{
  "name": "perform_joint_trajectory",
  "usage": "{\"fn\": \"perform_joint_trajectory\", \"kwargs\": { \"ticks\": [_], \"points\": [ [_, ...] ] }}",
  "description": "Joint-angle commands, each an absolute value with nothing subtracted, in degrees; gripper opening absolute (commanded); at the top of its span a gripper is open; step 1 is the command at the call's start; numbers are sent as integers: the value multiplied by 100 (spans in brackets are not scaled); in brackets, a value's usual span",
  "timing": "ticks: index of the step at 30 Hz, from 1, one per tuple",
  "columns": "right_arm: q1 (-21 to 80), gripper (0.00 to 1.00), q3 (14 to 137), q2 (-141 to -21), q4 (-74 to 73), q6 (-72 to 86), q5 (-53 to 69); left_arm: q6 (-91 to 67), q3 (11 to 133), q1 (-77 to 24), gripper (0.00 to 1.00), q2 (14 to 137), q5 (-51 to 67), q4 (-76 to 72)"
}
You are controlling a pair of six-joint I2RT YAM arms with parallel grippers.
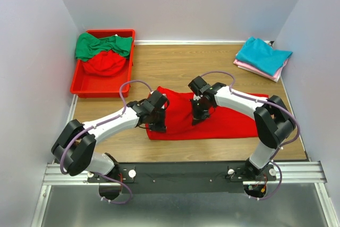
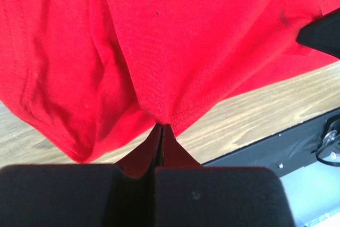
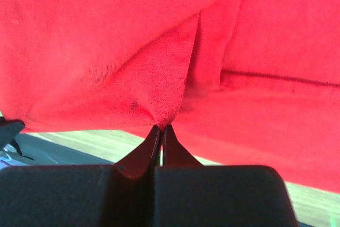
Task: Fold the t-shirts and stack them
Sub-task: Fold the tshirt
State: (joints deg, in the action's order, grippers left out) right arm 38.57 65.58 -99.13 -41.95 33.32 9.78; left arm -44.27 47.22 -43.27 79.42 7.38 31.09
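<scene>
- While the red t-shirt lies spread across the near middle of the wooden desk, both arms reach down onto it from the near edge.
- The left hand is at the shirt's left end, its fingers pressed together and clamped on a pinch of the red cloth.
- In the left wrist view that pinch sits close to a stitched edge, and the fabric rises from the fingertips in a pulled-up peak, with bare wood showing beyond it.
- The right hand is over the middle of the same shirt, to the right of the left hand and apart from it.
- Its fingers are also together, nipping a small fold of the red cloth; in the right wrist view creases fan away from that fold.
- To the shirt's right, the rest of the cloth lies flat on the desk, partly under the right arm.
- Far left of the shirt stands a red bin, holding a green t-shirt and another red garment.
- Far right of the shirt, a teal t-shirt lies folded on top of a pink t-shirt at the back corner.
</scene>
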Motion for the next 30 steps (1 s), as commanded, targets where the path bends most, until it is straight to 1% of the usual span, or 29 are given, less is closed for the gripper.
{"fn": "perform_joint_trajectory", "kwargs": {
  "ticks": [1,6,16,17,19,20,21,22,23,24,25,26,29,30],
  "points": [
    [3885,3,6653,-9695,-4649,3182,993,-4526,4606,-4394,0,7743,993,3076],
    [3885,3,6540,-9703,-4711,3138,1028,-4561,4448,-4491,0,7769,1230,2892],
    [3885,3,6416,-9808,-4702,3076,1107,-4667,4359,-4597,0,7857,1301,2848],
    [3885,3,6425,-9826,-4711,3076,1125,-4658,4368,-4597,2,7857,1309,2865],
    [3885,5,6416,-9835,-4720,3041,1160,-4667,4403,-4597,22,7866,1327,2900],
    [3885,8,6399,-9835,-4728,3050,1160,-4658,4464,-4597,41,7849,1266,2987],
    [3885,14,6407,-9826,-4737,3050,1151,-4658,4526,-4597,48,7831,1205,3040],
    [3885,26,6425,-9809,-4755,3050,1125,-4658,4587,-4597,52,7822,1047,3154],
    [3885,33,6442,-9782,-4781,3119,1090,-4615,4666,-4579,56,7814,942,3225],
    [3885,39,6512,-9704,-4790,3155,977,-4588,4858,-4509,64,7813,827,3295],
    [3885,46,6556,-9677,-4799,3181,906,-4553,4939,-4413,64,7813,730,3357],
    [3876,49,6600,-9651,-4808,3199,810,-4414,5018,-4308,64,7840,608,3444],
    [3622,53,6794,-9598,-4834,3208,607,-4167,5334,-3789,65,7928,265,3533],
    [3317,53,6837,-9580,-4834,3199,615,-4088,5448,-3614,65,7945,194,3490]
  ]
}}
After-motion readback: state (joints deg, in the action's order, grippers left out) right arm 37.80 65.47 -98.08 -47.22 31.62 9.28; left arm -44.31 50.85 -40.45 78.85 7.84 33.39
